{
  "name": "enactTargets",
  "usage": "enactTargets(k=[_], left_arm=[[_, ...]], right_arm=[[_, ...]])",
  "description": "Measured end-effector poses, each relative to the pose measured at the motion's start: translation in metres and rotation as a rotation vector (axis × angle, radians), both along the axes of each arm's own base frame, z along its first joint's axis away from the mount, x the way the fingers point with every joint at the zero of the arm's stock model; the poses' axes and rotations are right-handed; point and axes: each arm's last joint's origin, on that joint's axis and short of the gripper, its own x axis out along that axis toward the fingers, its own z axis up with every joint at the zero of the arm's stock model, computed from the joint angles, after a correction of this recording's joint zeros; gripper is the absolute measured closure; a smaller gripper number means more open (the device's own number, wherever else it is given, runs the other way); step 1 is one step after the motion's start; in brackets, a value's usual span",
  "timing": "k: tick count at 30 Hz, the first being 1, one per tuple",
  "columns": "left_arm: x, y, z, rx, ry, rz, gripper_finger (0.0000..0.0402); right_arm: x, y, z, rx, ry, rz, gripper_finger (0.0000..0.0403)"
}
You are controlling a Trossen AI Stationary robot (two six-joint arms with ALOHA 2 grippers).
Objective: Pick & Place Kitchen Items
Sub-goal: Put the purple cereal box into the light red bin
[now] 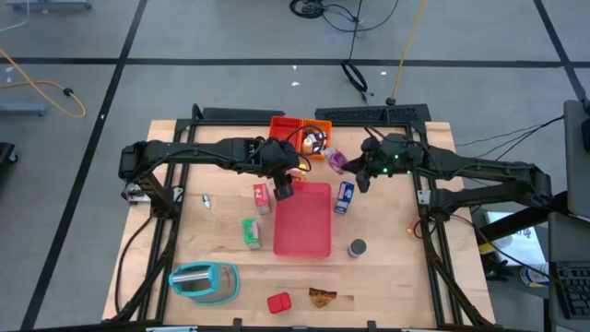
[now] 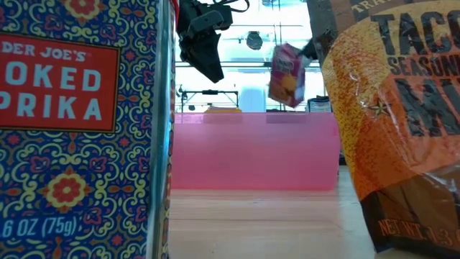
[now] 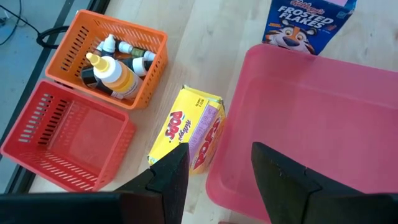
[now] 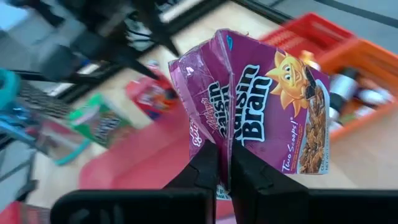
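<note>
Right gripper [image 4: 224,163] is clamped on the Raisin Bran box [image 4: 261,106], lifted above the table near the orange bin [image 1: 314,138]. Left gripper [image 3: 214,168], fingers apart and empty, hangs over the pink tray [image 1: 302,219]. The tray holds nothing; Frosted Flakes box [image 1: 344,196], Pops box [image 1: 262,196] and the others remain unplaced

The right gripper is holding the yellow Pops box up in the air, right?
Not quite. The right gripper is holding a box up in the air, but it is the purple Raisin Bran box, as the right wrist view shows. The yellow Pops box lies on the table beside the pink tray, seen in the left wrist view.
</note>
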Motion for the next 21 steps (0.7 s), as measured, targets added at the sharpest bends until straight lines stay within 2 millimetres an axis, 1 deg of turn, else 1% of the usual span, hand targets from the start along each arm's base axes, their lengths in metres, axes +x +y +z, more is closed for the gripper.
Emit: enactTargets(k=[7,12,21], left_arm=[[0.000,0.000,0.000,0.002,0.003,-0.004,0.0224],[0.000,0.000,0.000,0.003,0.004,-0.004,0.0224],[-0.001,0.000,0.000,0.002,0.010,-0.004,0.0224]], right_arm=[[0.016,0.016,-0.008,0.019,0.016,0.084,0.0393],[0.032,0.029,-0.014,0.040,-0.003,0.137,0.0393],[0.059,0.049,-0.042,0.088,0.070,0.228,0.0394]])
